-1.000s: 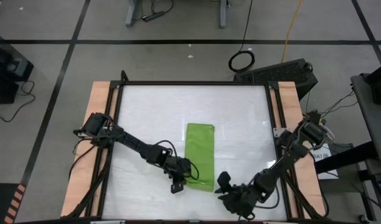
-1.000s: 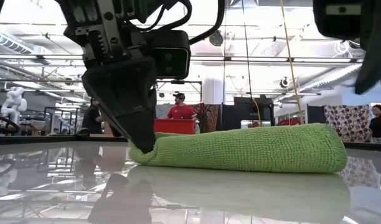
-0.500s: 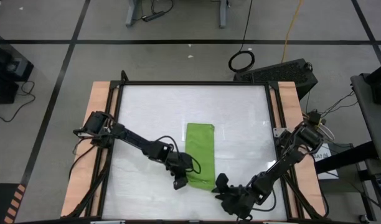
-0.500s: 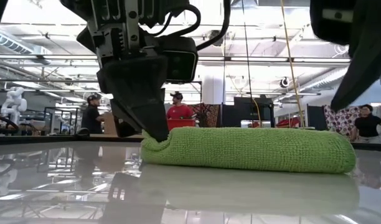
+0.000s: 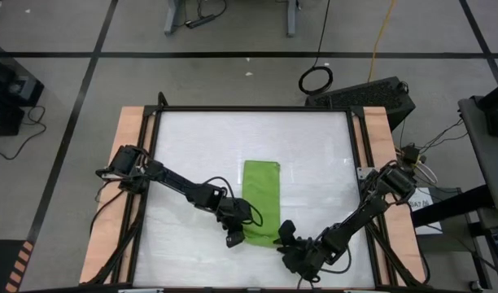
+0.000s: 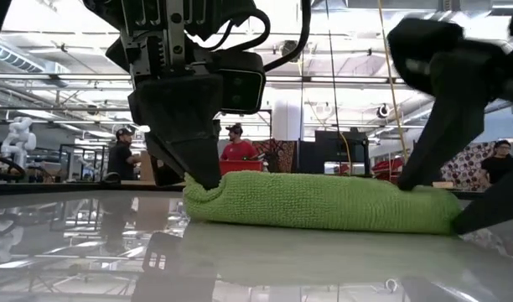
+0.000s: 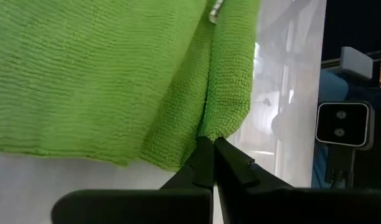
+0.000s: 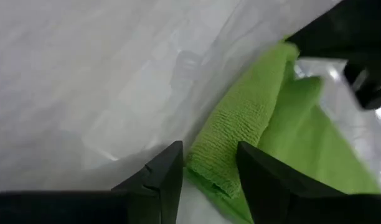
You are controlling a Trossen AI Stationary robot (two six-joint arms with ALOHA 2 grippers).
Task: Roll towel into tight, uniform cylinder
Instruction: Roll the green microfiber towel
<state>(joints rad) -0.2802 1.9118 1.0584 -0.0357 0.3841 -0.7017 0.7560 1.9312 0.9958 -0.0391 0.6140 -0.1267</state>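
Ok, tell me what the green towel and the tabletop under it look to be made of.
The towel looks like soft knitted or microfibre cloth, matte: fine ribbed loops show in the left wrist view, and it bunches at the left gripper. The tabletop looks like a hard, glossy white sheet, maybe plastic or coated board: it mirrors the towel and ceiling lights.

The towel (image 5: 261, 201) is plain lime green, unpatterned. The table (image 5: 200, 146) is glossy white, edged in pale wood. Both grippers, left (image 5: 232, 238) and right (image 5: 285, 233), are black.
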